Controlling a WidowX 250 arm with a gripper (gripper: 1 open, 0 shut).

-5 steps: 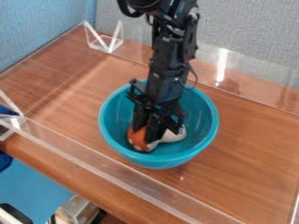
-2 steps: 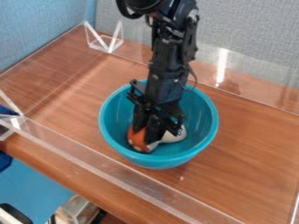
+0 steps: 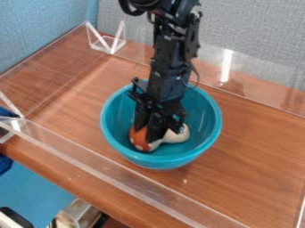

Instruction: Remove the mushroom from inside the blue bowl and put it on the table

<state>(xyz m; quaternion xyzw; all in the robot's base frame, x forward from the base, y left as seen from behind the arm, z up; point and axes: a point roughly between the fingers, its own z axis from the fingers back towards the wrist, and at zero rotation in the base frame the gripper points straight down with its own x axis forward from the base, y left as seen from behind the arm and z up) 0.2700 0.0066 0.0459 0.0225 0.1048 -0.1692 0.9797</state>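
Acrylic walls (image 3: 71,151) around blue bowl (image 3: 205,134)

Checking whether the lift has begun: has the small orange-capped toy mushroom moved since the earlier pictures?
No. The mushroom sits at the same spot inside the glossy teal-blue plastic bowl, unmoved against its rim.

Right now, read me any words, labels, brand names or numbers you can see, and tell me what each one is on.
None: no readable text on the blue bowl, the mushroom, the table, the acrylic walls or the arm.
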